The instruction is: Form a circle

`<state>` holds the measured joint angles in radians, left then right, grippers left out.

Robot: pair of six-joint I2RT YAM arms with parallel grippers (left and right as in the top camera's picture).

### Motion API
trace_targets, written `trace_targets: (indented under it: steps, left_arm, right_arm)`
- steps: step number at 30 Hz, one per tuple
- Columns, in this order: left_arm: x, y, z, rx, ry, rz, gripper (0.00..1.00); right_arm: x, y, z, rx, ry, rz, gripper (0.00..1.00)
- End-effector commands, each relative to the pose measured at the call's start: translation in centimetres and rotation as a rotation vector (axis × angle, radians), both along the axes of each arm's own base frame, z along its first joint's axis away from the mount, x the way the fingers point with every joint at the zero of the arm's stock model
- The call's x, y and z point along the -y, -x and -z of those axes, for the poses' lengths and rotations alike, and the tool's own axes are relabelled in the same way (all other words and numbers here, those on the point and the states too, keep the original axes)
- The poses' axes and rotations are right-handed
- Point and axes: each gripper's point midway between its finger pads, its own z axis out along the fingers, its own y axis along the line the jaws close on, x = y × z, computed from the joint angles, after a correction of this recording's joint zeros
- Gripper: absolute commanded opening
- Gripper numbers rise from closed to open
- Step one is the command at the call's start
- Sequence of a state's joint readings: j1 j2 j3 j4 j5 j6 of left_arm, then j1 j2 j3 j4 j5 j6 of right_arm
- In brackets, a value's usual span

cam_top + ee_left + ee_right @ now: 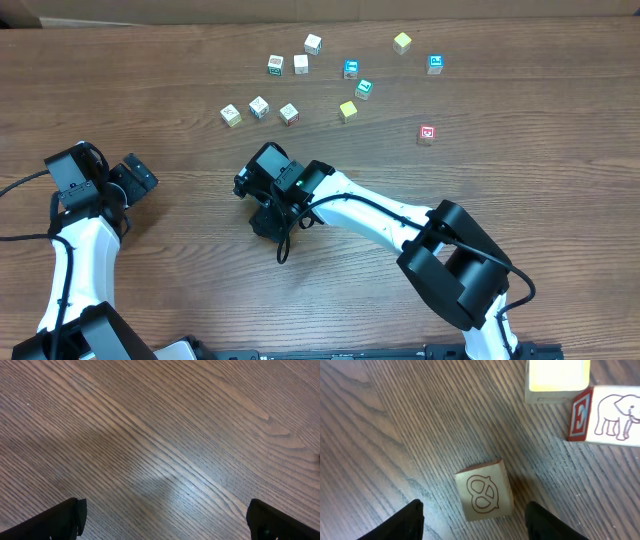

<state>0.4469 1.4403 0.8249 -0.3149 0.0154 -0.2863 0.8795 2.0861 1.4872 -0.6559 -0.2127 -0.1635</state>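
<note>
**Right Gripper Open Around Pretzel Cube**

The right gripper (475, 512) was seen spread. Its fingers (405, 522) stood either side of the pretzel-printed cube (484, 491), and a gap was left on each side. That cube belonged to the circle (580, 415), which lay mid-table beneath the right gripper and was hidden from overhead. A yellow cube (556, 380) and an elephant cube (615, 412) were placed just beside each other beyond it. The left gripper (165, 520) was held wide open over the bare table (150, 435), with nothing gripped. Loose cubes (348, 110) were scattered well apart from the circle.
</note>
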Motion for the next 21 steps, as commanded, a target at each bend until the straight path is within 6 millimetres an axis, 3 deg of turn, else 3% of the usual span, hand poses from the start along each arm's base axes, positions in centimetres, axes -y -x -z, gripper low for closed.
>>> trace_targets:
  steps: [1, 21]
  left_arm:
    - [-0.07, 0.04, -0.46, 0.016, 0.001, -0.009, 1.00]
    - [-0.06, 0.03, -0.46, 0.016, 0.001, -0.009, 1.00]
  right_arm:
    - [-0.21, 0.10, 0.60, 0.000, 0.004, -0.027, 0.57]
    - [-0.66, -0.27, 0.39, 0.018, -0.016, -0.027, 0.49]
